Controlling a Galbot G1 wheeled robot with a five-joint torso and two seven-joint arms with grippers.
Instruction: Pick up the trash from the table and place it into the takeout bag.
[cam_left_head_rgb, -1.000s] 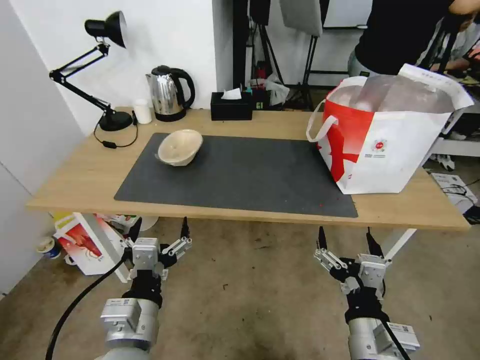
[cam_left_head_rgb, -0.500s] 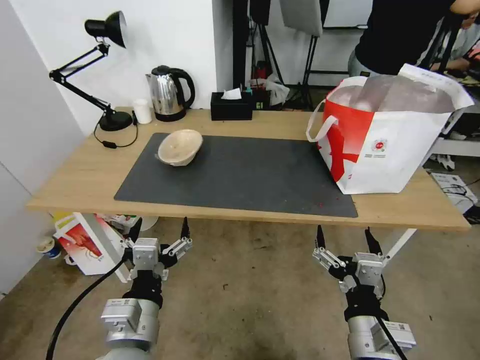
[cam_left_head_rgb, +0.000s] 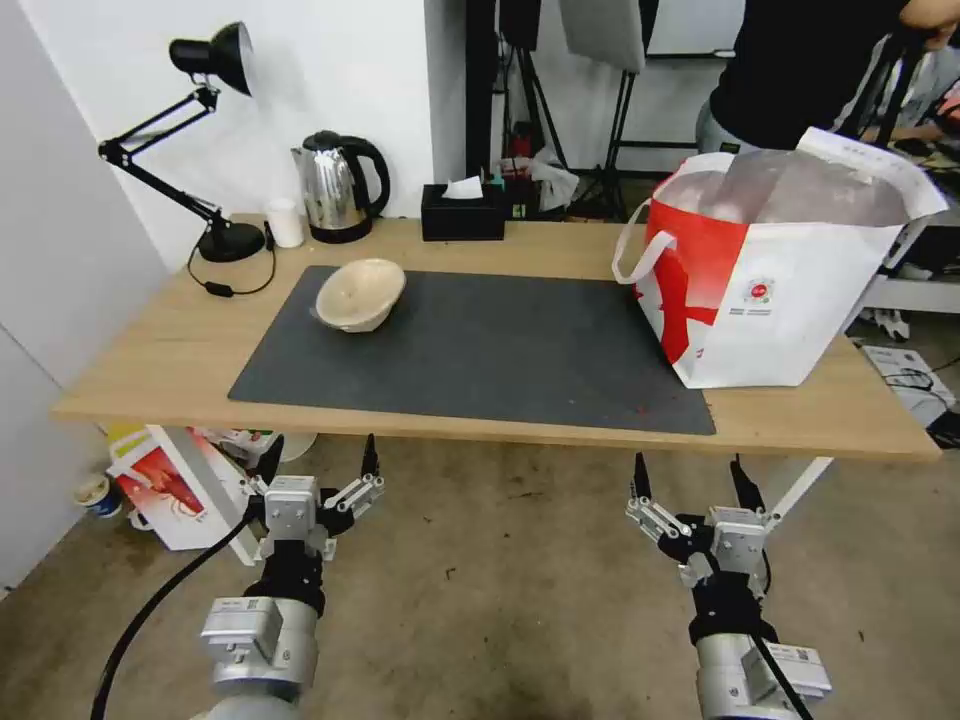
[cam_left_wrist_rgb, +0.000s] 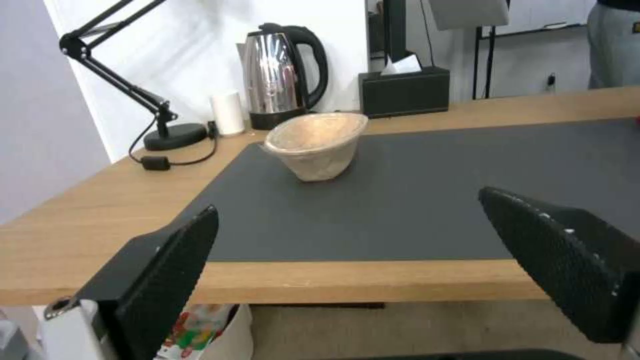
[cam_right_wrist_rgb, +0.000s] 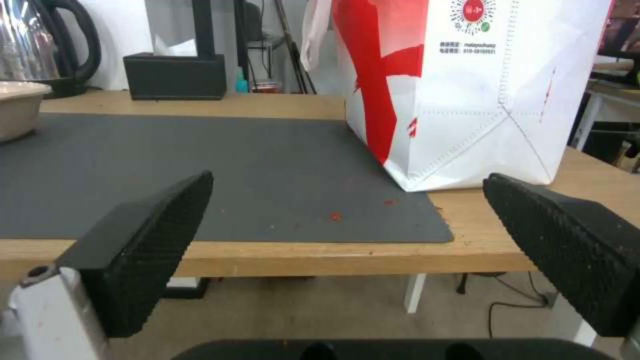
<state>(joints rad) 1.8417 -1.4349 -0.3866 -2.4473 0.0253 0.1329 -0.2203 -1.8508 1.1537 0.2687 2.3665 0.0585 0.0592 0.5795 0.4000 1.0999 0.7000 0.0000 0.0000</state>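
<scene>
While both grippers are held spread in front of the table (cam_left_head_rgb: 150, 375) edge, beige bowl (cam_left_head_rgb: 360, 294) sits unobstructed

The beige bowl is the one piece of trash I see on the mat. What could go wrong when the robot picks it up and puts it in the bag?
1. The beige bowl sits tilted on the mat, so it may rock or slide when the open left gripper closes on its rim.
2. The takeout bag stands at the far right end of the table; the carry is long.
3. Its loop handle hangs outward and could snag.
</scene>
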